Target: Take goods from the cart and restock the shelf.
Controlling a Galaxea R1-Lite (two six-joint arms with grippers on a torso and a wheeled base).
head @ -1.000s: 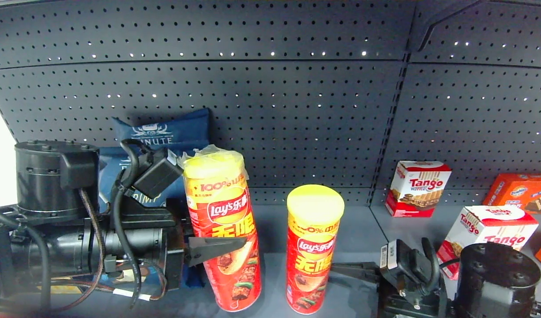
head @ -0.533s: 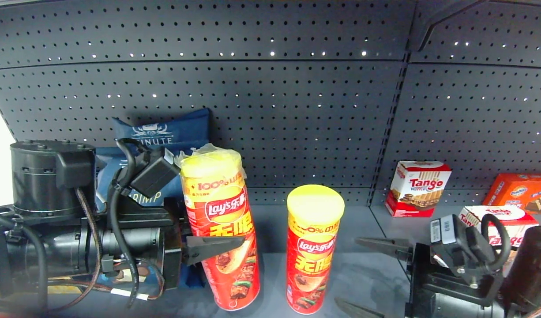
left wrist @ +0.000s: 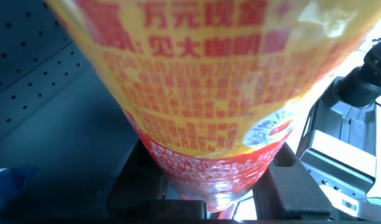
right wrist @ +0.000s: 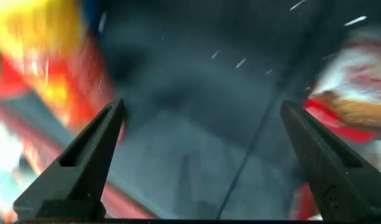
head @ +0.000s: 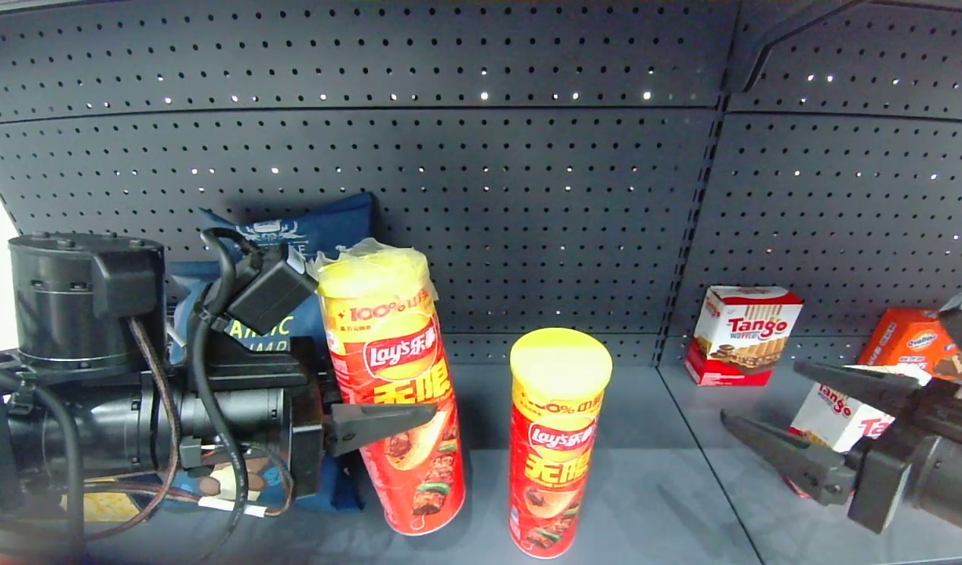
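Red-and-yellow chip can [head: 391,369] tilts above the shelf [head: 646,502], our left gripper [head: 395,428] clamped around it; a second can [head: 558,447] stands upright just beside. Our right gripper [head: 763,392] hangs, jaws apart, near a wafer box [head: 744,333].

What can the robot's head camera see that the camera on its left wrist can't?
Head view extras: the second chip can standing upright on the shelf, the open right gripper, and the wafer boxes farther right. Left wrist view extras: the small-print side of the held chip can up close, with dark fingers at each side of it. Both: the held chip can clamped in the left gripper, and the pegboard back wall.
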